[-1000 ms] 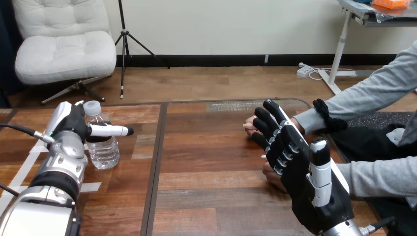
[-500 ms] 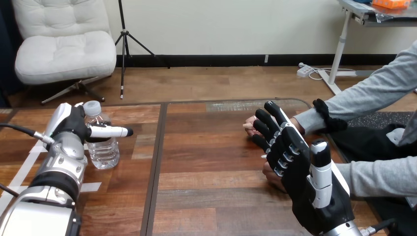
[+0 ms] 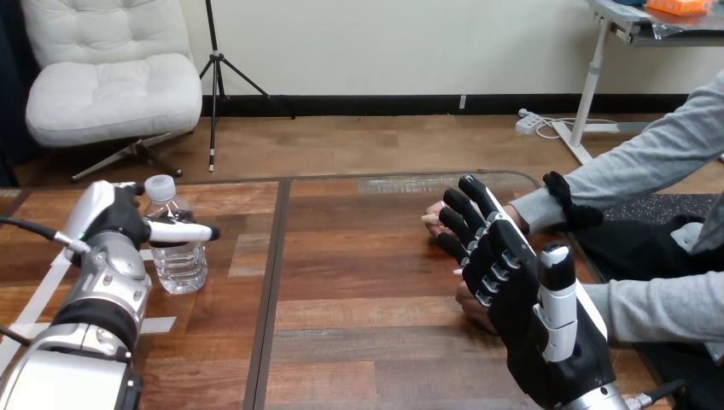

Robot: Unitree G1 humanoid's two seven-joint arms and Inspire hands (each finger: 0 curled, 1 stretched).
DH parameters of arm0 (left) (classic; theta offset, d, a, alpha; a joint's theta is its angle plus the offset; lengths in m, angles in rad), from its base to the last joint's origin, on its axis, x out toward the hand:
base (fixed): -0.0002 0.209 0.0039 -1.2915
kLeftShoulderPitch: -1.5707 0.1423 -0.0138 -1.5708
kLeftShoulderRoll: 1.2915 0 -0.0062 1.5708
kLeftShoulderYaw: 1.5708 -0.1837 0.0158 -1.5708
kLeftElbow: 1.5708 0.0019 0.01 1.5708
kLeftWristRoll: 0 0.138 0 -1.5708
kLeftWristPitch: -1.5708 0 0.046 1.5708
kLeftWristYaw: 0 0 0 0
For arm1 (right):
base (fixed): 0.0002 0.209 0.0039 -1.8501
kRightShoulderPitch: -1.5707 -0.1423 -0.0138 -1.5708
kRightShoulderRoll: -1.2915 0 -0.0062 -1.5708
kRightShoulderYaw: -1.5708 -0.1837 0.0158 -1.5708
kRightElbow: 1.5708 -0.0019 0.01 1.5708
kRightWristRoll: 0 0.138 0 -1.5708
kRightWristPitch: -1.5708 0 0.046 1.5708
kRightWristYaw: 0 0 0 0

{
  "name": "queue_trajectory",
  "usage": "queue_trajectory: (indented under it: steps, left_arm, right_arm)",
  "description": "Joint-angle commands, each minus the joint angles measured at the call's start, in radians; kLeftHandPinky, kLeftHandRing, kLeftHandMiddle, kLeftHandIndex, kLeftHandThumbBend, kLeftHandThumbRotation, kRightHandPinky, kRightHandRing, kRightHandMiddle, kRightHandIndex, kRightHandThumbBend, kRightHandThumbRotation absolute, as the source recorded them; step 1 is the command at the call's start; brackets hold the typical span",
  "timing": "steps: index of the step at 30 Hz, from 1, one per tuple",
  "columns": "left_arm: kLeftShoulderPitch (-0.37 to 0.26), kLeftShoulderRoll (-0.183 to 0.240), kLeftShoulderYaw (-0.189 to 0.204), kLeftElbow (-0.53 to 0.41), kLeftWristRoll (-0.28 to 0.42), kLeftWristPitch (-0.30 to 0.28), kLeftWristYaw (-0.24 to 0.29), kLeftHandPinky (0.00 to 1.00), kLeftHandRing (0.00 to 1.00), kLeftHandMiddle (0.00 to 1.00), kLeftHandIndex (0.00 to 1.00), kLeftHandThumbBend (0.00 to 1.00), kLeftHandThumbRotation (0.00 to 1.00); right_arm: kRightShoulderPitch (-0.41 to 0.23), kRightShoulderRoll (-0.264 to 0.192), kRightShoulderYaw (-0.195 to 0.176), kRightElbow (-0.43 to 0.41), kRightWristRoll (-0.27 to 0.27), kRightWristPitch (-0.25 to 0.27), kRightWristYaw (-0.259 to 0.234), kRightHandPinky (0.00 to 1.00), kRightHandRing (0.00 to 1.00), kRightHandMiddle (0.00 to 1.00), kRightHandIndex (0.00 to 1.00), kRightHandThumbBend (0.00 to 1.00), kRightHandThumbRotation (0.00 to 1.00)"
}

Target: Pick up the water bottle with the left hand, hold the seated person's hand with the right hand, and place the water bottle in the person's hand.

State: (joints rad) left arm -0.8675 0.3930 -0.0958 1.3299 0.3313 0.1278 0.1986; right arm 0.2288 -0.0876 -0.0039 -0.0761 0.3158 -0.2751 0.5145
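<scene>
1. Left hand [image 3: 115,224], black with white shells, on a silver forearm. It is at 9 o'clock on the brown wooden worktop [image 3: 367,282]. It sits against the left side of the clear plastic water bottle [image 3: 179,260], with the thumb lying straight across the bottle's front toward 3 o'clock. Whether it grips the bottle cannot be told.
2. Clear plastic water bottle, white cap. It stands upright on the worktop at 9 o'clock, just right of the left hand.
3. Person's farther hand [image 3: 434,219], grey sleeve. It rests on the worktop at 2 o'clock, partly hidden behind the right hand.
4. Person's nearer hand [image 3: 468,301], grey sleeve. It is at 4 o'clock, under the right hand.
5. Right hand [image 3: 512,295], black with white shells. It is open, fingers straight and spread, pointing toward 11 o'clock above both of the person's hands. Contact cannot be told.
</scene>
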Motion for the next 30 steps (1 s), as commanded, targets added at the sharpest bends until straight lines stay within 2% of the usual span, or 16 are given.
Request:
queue_trajectory:
  steps: [1, 7, 11, 17, 30]
  left_arm:
    - [-0.078, 0.015, 0.01, -0.008, 0.002, -0.01, 0.071, 0.68, 0.82, 0.86, 0.85, 0.93, 0.2]
    - [-0.071, 0.007, 0.037, -0.01, -0.025, -0.036, 0.131, 0.64, 0.77, 0.83, 0.81, 0.91, 0.09]
    - [-0.068, 0.006, 0.035, -0.011, -0.018, -0.046, 0.156, 0.62, 0.73, 0.8, 0.79, 0.87, 0.03]
    - [-0.064, 0.004, 0.043, -0.009, -0.02, -0.057, 0.194, 0.59, 0.7, 0.75, 0.75, 0.83, 0.01]
    - [-0.054, 0.005, 0.059, -0.011, -0.031, -0.114, 0.237, 0.5, 0.57, 0.61, 0.61, 0.75, 0.0]
  right_arm:
    - [-0.034, -0.006, 0.0, -0.05, 0.009, -0.029, 0.002, 1.0, 1.0, 0.99, 0.99, 0.92, 1.0]
    - [-0.034, -0.007, 0.0, -0.051, 0.009, -0.027, 0.002, 1.0, 1.0, 0.99, 0.99, 0.93, 1.0]
    - [-0.033, -0.008, 0.0, -0.054, 0.01, -0.024, 0.002, 1.0, 1.0, 0.99, 0.99, 0.93, 1.0]
    - [-0.033, -0.007, 0.0, -0.057, 0.015, -0.019, 0.002, 1.0, 1.0, 0.99, 0.99, 0.94, 1.0]
    - [-0.034, -0.004, -0.001, -0.055, 0.014, -0.03, 0.001, 1.0, 1.0, 0.99, 0.99, 0.94, 1.0]
